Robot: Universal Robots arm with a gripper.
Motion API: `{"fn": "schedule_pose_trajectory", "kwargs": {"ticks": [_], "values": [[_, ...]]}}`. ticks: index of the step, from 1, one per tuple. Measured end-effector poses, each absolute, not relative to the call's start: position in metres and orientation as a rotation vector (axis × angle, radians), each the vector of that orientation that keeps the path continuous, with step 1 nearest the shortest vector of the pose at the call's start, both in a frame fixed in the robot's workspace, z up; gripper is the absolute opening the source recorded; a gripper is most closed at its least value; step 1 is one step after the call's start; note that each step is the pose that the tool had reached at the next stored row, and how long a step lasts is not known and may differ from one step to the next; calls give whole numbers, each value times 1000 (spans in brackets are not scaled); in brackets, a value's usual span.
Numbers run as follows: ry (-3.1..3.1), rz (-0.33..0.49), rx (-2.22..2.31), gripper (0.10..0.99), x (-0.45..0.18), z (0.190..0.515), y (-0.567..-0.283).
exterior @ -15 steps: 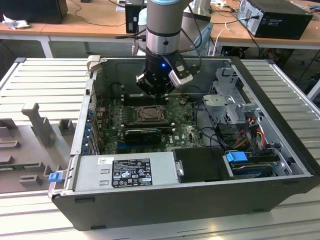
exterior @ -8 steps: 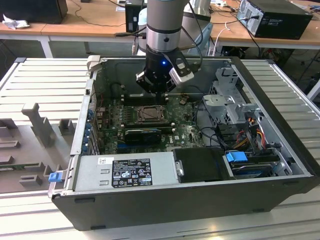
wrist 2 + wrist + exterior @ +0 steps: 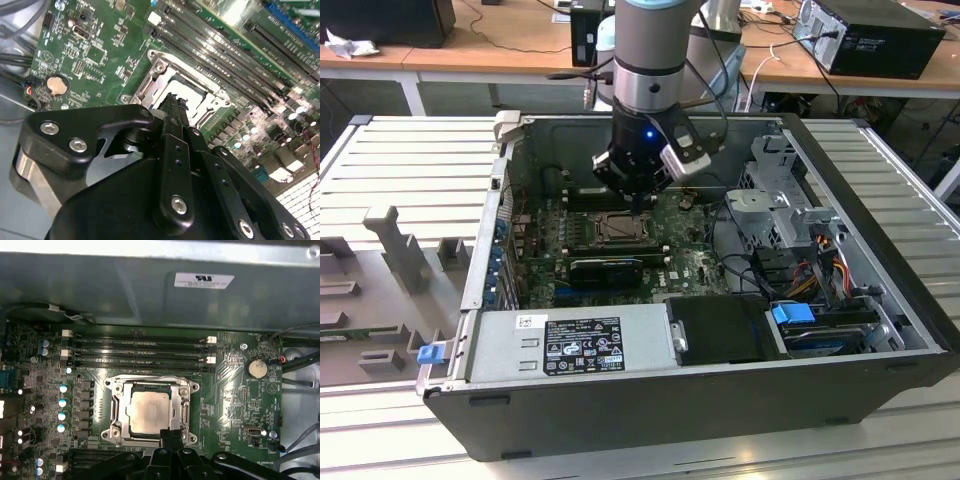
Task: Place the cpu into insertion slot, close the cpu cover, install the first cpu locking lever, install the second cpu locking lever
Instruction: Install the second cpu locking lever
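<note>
The pincer (image 3: pixel 169 436) is hovering with fingers pressed together, gripping nothing, at the cpu cover (image 3: pixel 116 412) edge; the cpu (image 3: pixel 149 411) is sitting in the insertion slot (image 3: pixel 619 228)

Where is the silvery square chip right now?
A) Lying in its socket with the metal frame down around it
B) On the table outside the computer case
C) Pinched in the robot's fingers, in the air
A: in the first wrist view the cpu lies in the insertion slot, with the cpu cover down around it.
</note>
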State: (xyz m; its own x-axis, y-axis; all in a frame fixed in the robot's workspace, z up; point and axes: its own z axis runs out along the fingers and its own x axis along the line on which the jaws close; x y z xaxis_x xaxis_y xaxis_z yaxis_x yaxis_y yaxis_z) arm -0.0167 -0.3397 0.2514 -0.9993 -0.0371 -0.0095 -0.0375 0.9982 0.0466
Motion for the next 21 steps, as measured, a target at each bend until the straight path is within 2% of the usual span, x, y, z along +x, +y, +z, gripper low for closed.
{"fn": "schedule_pose_trajectory", "kwargs": {"ticks": [10,21], "values": [[3166,74,-58,106,-17,243,-361],[3166,74,-58,106,-32,239,-369]]}}
